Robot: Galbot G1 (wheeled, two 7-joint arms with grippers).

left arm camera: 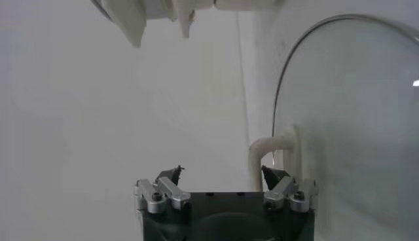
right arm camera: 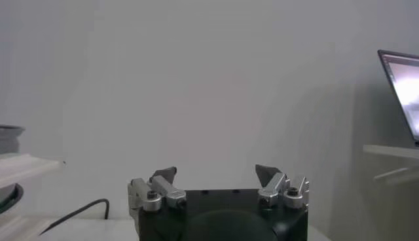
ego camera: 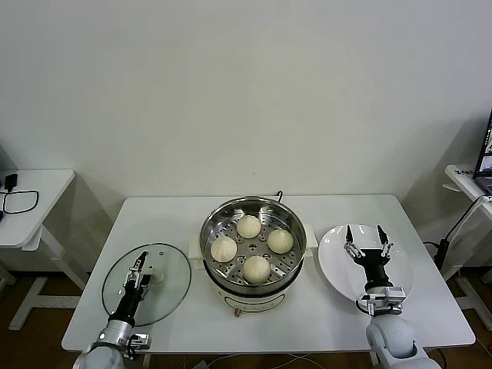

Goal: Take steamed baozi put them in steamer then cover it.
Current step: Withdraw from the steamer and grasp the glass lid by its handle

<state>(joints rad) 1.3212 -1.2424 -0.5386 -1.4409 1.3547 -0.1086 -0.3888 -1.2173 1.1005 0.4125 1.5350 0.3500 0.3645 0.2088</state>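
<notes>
The left gripper hangs over the lid, its jaws spread wide and holding nothing, close by the white handle at the lid's centre. In the head view the lid lies flat on the table to the left of the steamer, near it but apart. All four buns already sit on the perforated tray inside the pot, so only the covering looks left to do. The right gripper idles over the empty white plate on the other side, also wide open and empty.

In the left wrist view the handle shows as a pale loop standing off the glass, just beside one fingertip; I cannot tell whether they touch. The jaws already straddle it.

The right wrist view shows the open right gripper against the wall, with a laptop far off.

The lid should be stiff, fairly heavy for its size, breakable and slick on the glass, so the handle is the place to grip, squarely across its narrow width. Held off-centre, the lid would likely tip and swing. It probably needs lowering level so the metal rim seats on the steamer without knocking the buns.
</notes>
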